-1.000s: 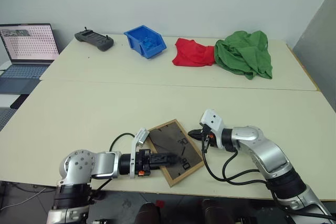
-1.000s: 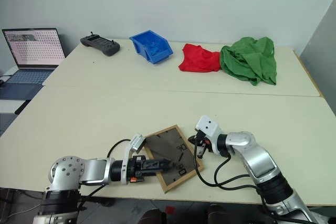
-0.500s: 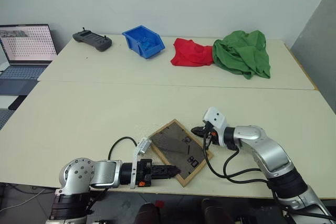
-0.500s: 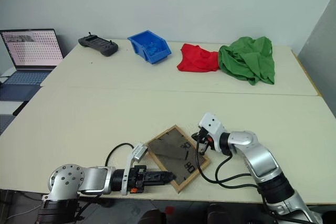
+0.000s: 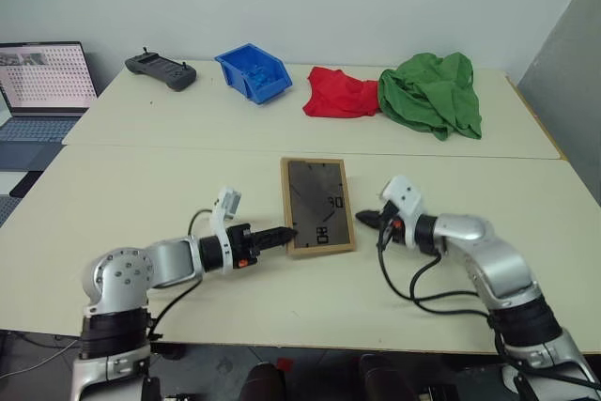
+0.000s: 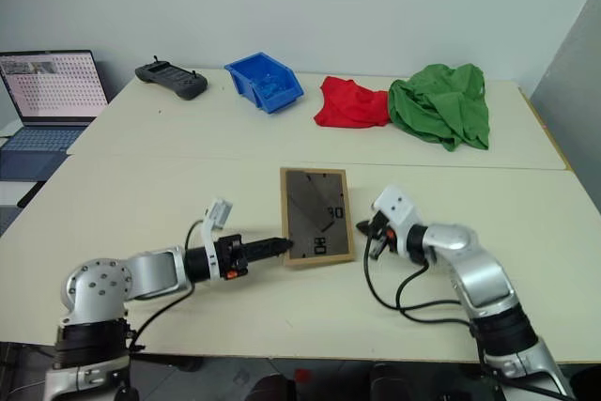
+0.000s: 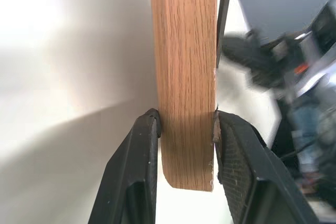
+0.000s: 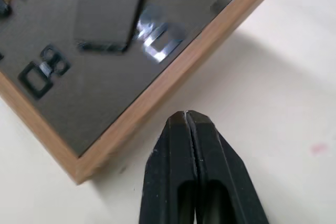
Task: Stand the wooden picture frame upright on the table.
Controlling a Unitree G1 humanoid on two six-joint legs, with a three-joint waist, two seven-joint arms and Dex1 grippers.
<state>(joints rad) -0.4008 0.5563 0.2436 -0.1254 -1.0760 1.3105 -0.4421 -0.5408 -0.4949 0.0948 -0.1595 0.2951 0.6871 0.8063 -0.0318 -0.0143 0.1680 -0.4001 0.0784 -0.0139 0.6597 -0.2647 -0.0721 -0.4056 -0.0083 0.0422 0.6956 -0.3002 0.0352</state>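
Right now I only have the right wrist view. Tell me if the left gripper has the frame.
Observer: Yes. The left gripper is shut on the frame, with one finger on each face of its wooden rim at the near left corner.
Operator: Give me what's on the table beyond the frame.
Observer: A blue bin, a red cloth and a green cloth lie along the far side of the table, well apart from the frame.
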